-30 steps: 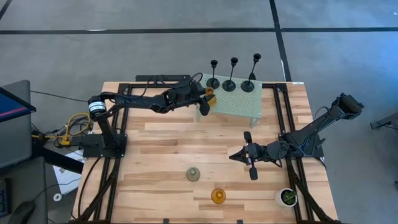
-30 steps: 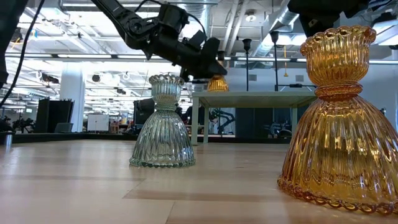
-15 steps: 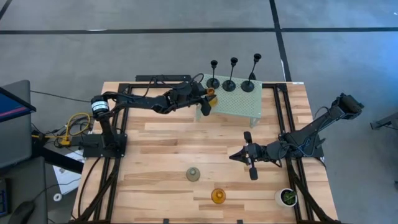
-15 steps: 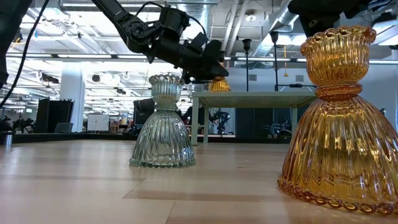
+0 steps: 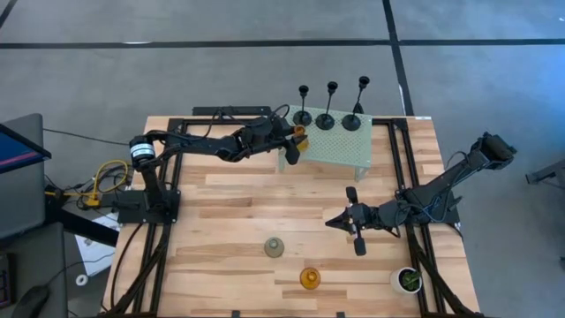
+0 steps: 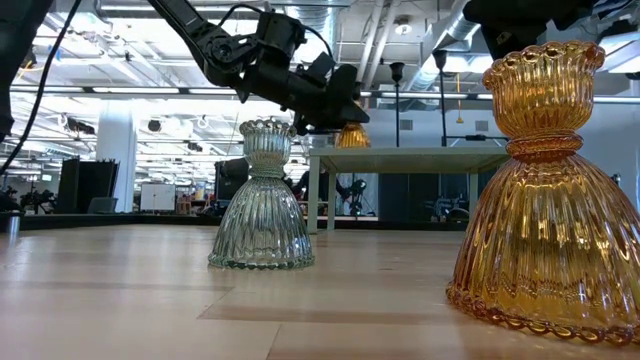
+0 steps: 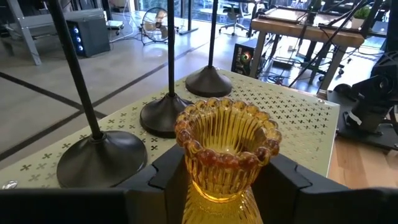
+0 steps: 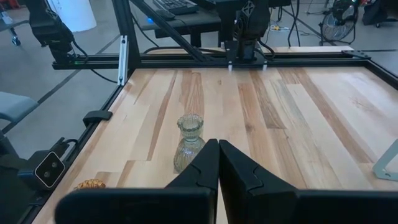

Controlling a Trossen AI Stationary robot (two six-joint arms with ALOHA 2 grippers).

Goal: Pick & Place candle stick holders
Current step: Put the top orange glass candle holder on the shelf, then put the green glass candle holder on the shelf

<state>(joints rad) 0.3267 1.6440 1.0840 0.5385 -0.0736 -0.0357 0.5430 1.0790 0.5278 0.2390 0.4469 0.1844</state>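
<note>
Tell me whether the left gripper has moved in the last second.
Yes. In the low view the left gripper and its amber holder have shifted slightly toward the raised shelf.

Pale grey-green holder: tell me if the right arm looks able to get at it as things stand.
Probably yes. The right gripper waits shut near mid-table, and only bare table lies between it and the pale grey-green holder. The amber holder stands off to one side, clear of that path. It would need to open first.
</note>
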